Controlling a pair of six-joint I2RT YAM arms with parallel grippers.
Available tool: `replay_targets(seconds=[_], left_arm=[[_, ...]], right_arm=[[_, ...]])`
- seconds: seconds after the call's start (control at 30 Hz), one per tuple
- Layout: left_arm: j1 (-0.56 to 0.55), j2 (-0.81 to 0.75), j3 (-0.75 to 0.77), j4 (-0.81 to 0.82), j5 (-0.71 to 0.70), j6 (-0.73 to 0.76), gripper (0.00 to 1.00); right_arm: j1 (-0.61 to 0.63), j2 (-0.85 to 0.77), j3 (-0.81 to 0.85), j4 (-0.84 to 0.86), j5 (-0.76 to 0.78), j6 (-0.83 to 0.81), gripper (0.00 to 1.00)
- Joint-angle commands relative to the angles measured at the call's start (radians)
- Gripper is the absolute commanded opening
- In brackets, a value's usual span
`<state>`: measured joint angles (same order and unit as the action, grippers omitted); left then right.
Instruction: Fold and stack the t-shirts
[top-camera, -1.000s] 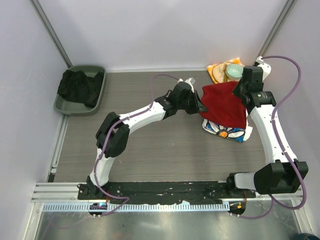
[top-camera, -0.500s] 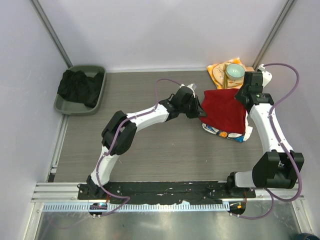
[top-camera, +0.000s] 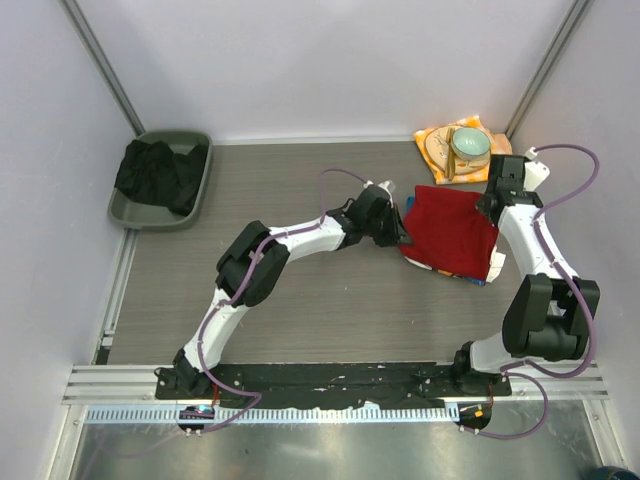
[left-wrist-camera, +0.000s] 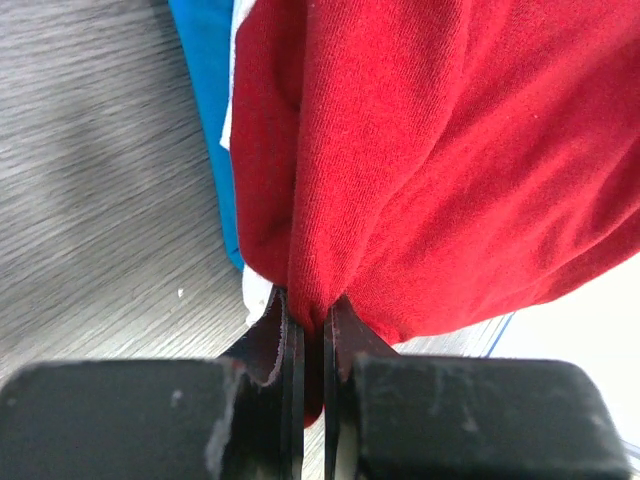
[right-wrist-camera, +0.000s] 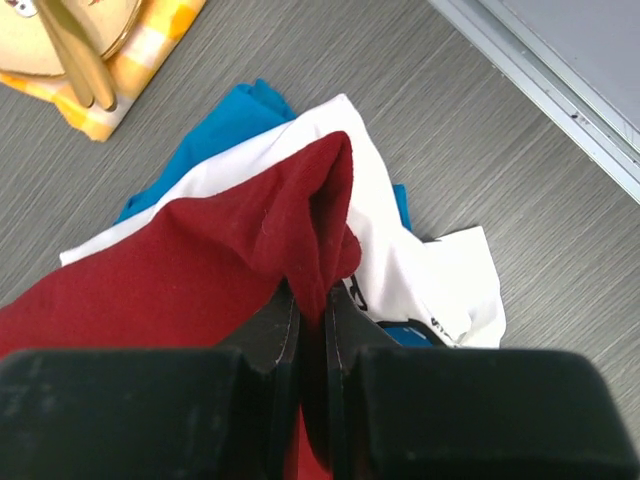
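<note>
The red t-shirt (top-camera: 452, 228) spans crosswise between the left gripper (top-camera: 402, 228) and the right gripper (top-camera: 490, 205), each clamped on one edge, over the printed t-shirt (top-camera: 494, 264).

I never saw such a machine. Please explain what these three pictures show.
These are two robot arms, fixed at the near edge of a table. One picture looks down from above; the other two come from a camera on each wrist. The jaws of the left arm and the right arm are both shut on the red t-shirt, spread over a white and blue t-shirt. At the back are a tray with dark cloth and a bowl on a yellow cloth.
</note>
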<state>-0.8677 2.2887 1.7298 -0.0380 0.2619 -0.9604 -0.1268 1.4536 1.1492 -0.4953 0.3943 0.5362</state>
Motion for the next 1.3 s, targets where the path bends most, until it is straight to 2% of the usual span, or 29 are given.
replay_targets(seconds=[0.0, 0.07, 0.13, 0.17, 0.23, 0.27, 0.33, 0.37, 0.4, 0.5, 0.67, 0.87, 1.0, 1.1, 1.27], left_arm=[[-0.010, 0.018, 0.031, 0.064, 0.007, 0.011, 0.00], [-0.010, 0.018, 0.030, 0.070, 0.007, 0.008, 0.01], [-0.010, 0.014, 0.011, 0.090, 0.007, -0.001, 0.15], [-0.010, 0.002, 0.001, 0.101, 0.007, -0.008, 0.33], [-0.010, -0.015, -0.048, 0.159, 0.007, -0.029, 0.49], [-0.010, -0.023, -0.062, 0.173, 0.008, -0.032, 0.63], [-0.010, -0.037, -0.079, 0.179, 0.010, -0.034, 0.78], [-0.010, -0.040, -0.081, 0.178, 0.014, -0.031, 0.97], [-0.010, -0.046, -0.085, 0.173, 0.013, -0.026, 1.00], [-0.010, -0.072, -0.110, 0.170, 0.007, -0.005, 1.00], [-0.008, -0.147, -0.153, 0.141, 0.000, 0.029, 1.00], [-0.004, -0.296, -0.199, 0.052, -0.062, 0.103, 1.00], [0.016, -0.330, -0.138, -0.069, -0.078, 0.137, 1.00], [0.038, -0.327, -0.075, -0.114, -0.089, 0.158, 1.00], [0.075, -0.212, 0.128, -0.215, -0.023, 0.180, 1.00]], right_arm=[[-0.033, 0.013, 0.017, 0.064, 0.081, 0.056, 0.01], [-0.033, 0.031, 0.017, 0.061, 0.089, 0.061, 0.01], [-0.033, 0.045, 0.011, 0.061, 0.095, 0.070, 0.01], [-0.033, 0.059, 0.006, 0.063, 0.098, 0.076, 0.01], [-0.033, 0.079, 0.007, 0.063, 0.100, 0.085, 0.01], [-0.033, 0.088, 0.015, 0.064, 0.094, 0.085, 0.01], [-0.033, 0.114, 0.029, 0.057, 0.094, 0.096, 0.12], [-0.033, 0.120, 0.038, 0.038, 0.109, 0.099, 0.21], [-0.033, 0.122, 0.047, 0.035, 0.113, 0.103, 0.46], [-0.033, 0.113, 0.072, 0.021, 0.129, 0.105, 0.98], [-0.031, 0.010, 0.089, 0.012, 0.164, 0.091, 0.98], [0.007, -0.123, 0.118, -0.014, 0.040, 0.056, 0.99], [0.041, -0.160, 0.101, -0.037, -0.115, 0.062, 0.99], [0.056, -0.189, 0.028, 0.009, -0.264, 0.077, 1.00], [0.082, -0.211, -0.071, 0.040, -0.308, 0.073, 1.00]])
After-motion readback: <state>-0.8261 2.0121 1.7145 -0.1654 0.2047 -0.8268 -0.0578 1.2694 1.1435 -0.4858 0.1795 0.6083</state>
